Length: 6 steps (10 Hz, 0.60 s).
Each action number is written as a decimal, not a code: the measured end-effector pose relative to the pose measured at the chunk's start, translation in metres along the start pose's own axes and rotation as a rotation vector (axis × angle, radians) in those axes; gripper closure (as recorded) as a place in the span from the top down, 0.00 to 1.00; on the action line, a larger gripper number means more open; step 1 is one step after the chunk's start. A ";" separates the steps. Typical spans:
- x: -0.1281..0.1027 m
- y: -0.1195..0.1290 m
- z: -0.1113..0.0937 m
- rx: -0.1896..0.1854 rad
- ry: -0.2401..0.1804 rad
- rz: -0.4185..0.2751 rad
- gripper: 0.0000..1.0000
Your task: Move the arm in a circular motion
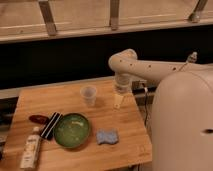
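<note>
Arm (150, 67) elbow above table's (125, 135) right edge | fingers (118, 102) pointing down beside cup (88, 94)

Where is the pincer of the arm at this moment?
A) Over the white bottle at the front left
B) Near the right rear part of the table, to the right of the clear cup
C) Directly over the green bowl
B: the pincer hangs from the arm over the right rear part of the wooden table, to the right of the clear cup, away from the green bowl.

Gripper (118, 102) hangs over the table's (127, 131) bare right edge, cup (89, 94) near its left, sponge (107, 136) and bowl (72, 130) nearer front.
</note>
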 end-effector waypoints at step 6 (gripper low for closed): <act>-0.109 0.052 -0.071 0.075 -0.132 -0.196 0.80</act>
